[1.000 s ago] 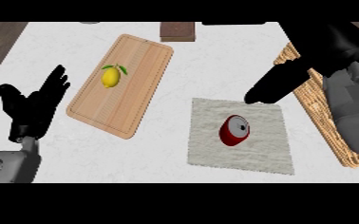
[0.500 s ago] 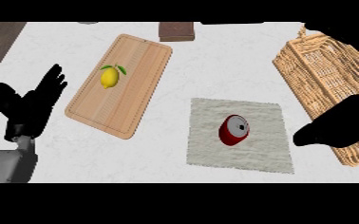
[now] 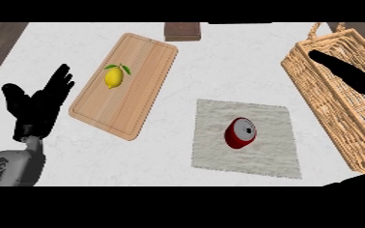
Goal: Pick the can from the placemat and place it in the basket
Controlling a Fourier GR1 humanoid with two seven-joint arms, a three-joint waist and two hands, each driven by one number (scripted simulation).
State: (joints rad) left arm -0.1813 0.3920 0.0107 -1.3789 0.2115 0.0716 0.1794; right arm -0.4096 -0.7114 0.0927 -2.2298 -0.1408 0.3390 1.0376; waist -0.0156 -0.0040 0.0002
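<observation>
Standing on the placemat (image 3: 246, 140), the can (image 3: 241, 133) sits well apart from the right hand (image 3: 342, 70) — fingers straight, holding nothing.

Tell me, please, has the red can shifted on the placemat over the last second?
No. The red can stands upright at the same spot on the placemat, right of the cutting board, as before.

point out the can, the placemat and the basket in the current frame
can (image 3: 241, 132), head view, on its red side near the silver top.
placemat (image 3: 214, 152), head view, on bare cloth left of the can.
basket (image 3: 308, 79), head view, on its wicker left wall.
</observation>
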